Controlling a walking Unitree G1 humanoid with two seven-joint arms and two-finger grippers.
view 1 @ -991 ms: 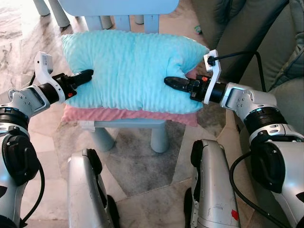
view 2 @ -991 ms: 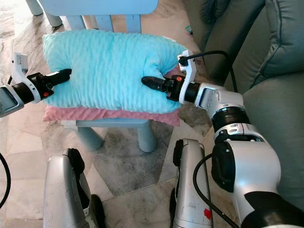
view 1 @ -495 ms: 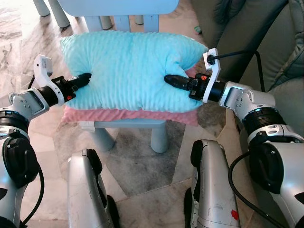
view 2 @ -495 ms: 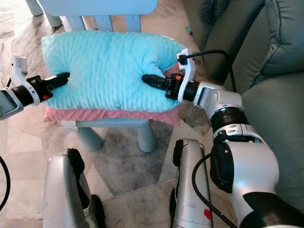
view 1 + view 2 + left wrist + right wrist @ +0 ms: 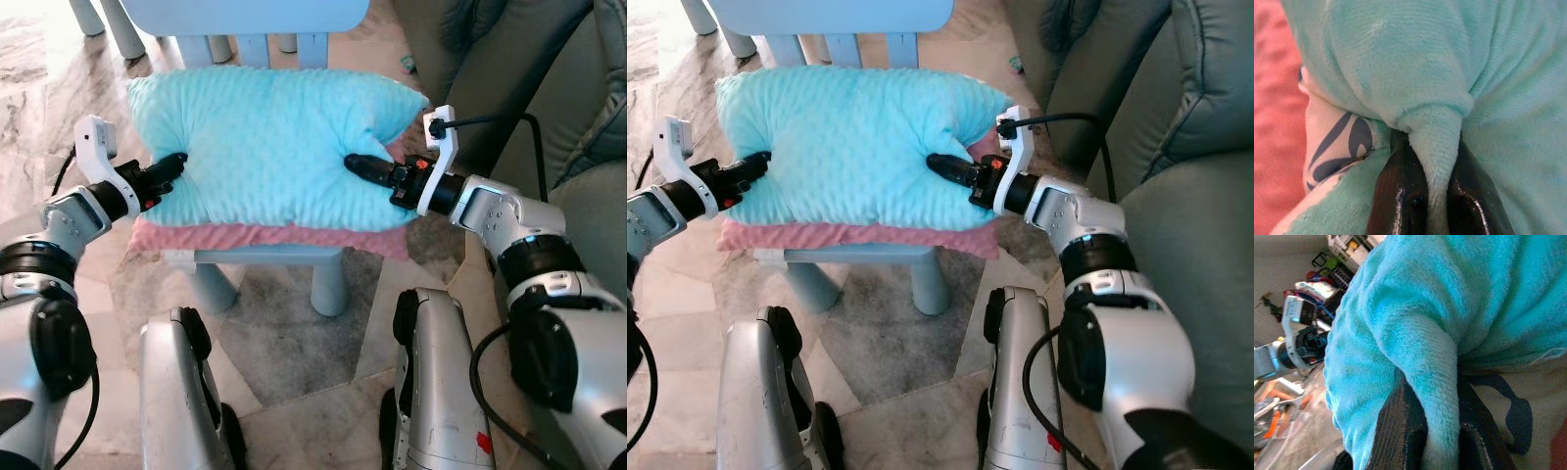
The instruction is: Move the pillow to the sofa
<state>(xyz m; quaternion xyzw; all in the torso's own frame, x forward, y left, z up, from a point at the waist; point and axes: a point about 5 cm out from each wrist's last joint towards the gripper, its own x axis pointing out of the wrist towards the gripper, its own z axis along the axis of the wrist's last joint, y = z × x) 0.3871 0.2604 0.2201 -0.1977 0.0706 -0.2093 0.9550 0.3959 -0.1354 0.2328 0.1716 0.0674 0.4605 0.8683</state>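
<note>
the pillow [image 5: 274, 147] lies on a pink cushion [image 5: 269, 238] on a small chair [image 5: 265, 257], with the sofa [image 5: 1176, 196] just to the robot's right. the left gripper [image 5: 168, 166] pinches a fold of plush at the pillow's left end, and the right gripper [image 5: 364, 168] is clenched on a fold at its right end. to lift well, the robot should raise both ends evenly, keep the pinches tight so the plush doesn't slip, leave the cushion behind, then swing right. no brand or readable writing shows; only a dark pattern on white fabric beneath the plush.
</note>
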